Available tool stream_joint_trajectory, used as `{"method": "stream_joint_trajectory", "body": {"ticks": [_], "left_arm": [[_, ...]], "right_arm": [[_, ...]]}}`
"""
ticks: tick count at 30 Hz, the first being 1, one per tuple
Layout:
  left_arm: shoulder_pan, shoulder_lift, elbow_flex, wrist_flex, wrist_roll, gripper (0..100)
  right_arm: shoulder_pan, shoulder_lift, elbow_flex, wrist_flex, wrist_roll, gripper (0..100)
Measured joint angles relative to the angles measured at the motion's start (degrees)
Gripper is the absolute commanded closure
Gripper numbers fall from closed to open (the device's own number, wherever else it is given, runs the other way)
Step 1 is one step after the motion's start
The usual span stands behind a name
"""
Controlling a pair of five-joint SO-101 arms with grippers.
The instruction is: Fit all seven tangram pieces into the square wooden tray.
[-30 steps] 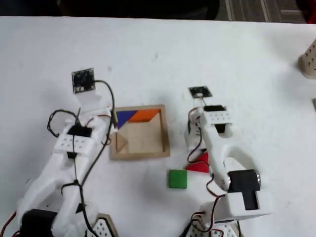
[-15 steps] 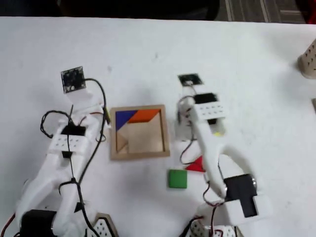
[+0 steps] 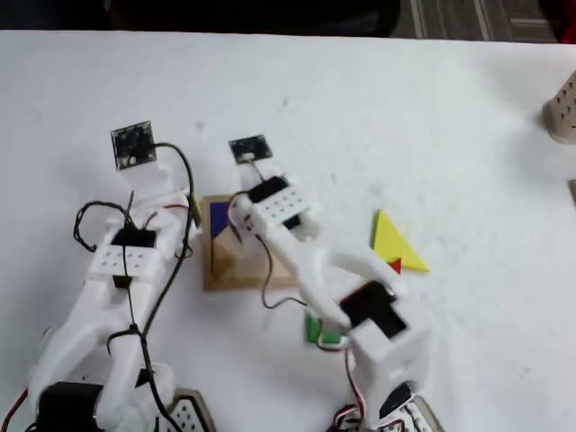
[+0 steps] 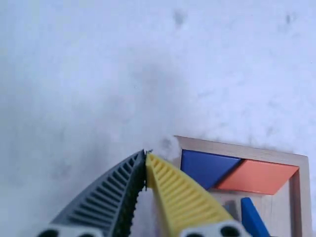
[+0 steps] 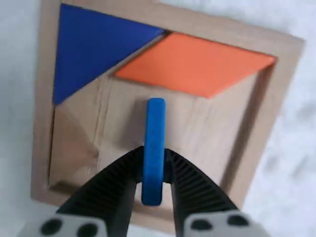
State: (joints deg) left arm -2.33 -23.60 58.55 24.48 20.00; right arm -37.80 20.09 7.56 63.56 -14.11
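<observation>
From above, the right arm (image 3: 297, 241) lies slanted across the tray (image 3: 229, 281) and covers most of it. Only the tray's left side, near rim and part of the blue triangle (image 3: 219, 216) show beside it.

The right wrist view opens up what the arm hides. The blue triangle (image 5: 94, 44) fills one far corner of the tray (image 5: 286, 64). The orange parallelogram (image 5: 197, 61) lies edge to edge with it along the far wall. A wood-coloured triangle (image 5: 74, 148) sits against the side wall, below the blue one. The right gripper (image 5: 154, 153) is clamped on a small blue piece (image 5: 155, 123), held on edge over the bare floor just short of the parallelogram. I cannot tell whether the piece touches the wood.

The overhead view alone shows the loose pieces on the white table (image 3: 405, 117). A yellow triangle (image 3: 394, 241) lies well to the side of the tray, with a red piece (image 3: 394, 265) just beside it. A green square (image 3: 313, 326) peeks out from under the right arm, near its base.

The left wrist view shows the left gripper (image 4: 145, 160) with its grey and yellow fingers pressed tip to tip, holding nothing. It hangs over the table just outside a tray corner (image 4: 170, 144). The same blue piece (image 4: 252, 217) stands farther in.
</observation>
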Motion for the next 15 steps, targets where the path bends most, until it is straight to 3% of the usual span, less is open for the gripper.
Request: {"method": "stream_joint_trajectory", "body": {"ticks": [5, 15], "left_arm": [[0.0, 0.0, 0.0, 0.0, 0.0, 98], [0.0, 0.0, 0.0, 0.0, 0.0, 98]], "right_arm": [[-1.1, 6.7, -11.2, 10.5, 0.0, 73.7], [4.7, 8.7, -27.7, 32.9, 6.6, 73.7]]}}
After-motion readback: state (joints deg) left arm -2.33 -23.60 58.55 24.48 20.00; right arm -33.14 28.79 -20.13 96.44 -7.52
